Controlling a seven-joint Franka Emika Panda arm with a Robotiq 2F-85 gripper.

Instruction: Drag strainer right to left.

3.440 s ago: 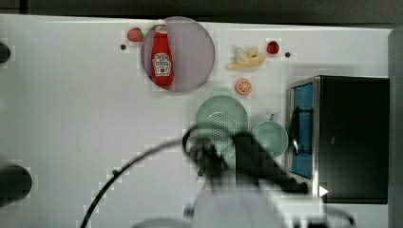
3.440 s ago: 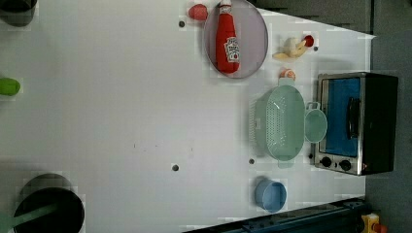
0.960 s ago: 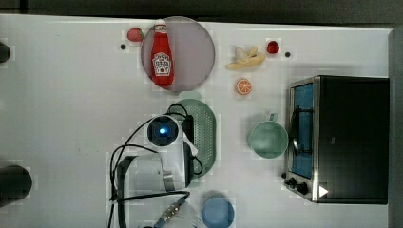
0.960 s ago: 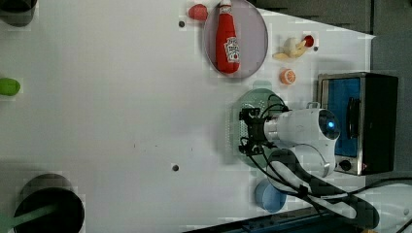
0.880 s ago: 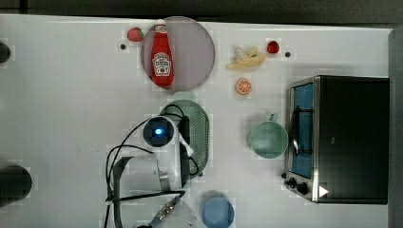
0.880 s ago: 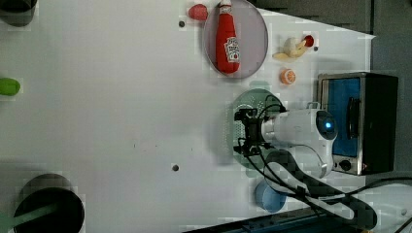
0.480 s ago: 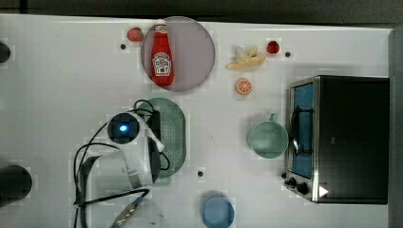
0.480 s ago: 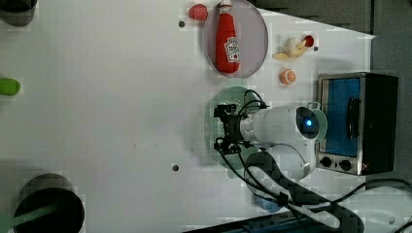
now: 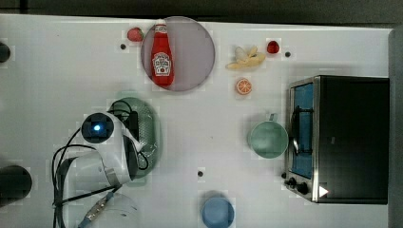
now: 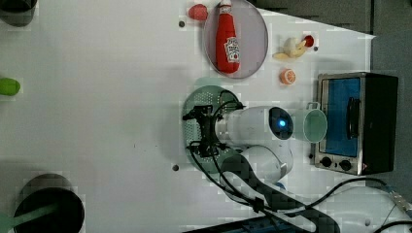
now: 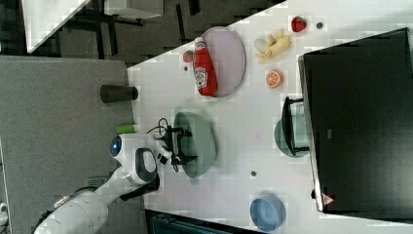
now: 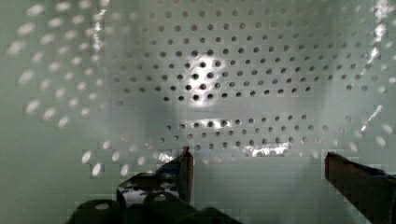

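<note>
Strainer is seen on the white table, nearer its left edge in the top view. The gripper is spread wide open inside it, nothing clamped.

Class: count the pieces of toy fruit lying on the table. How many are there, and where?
4. One strawberry beside the plate's left rim in the top view; a banana, a second strawberry and an orange half between plate and oven. The arm may hide more.
</note>
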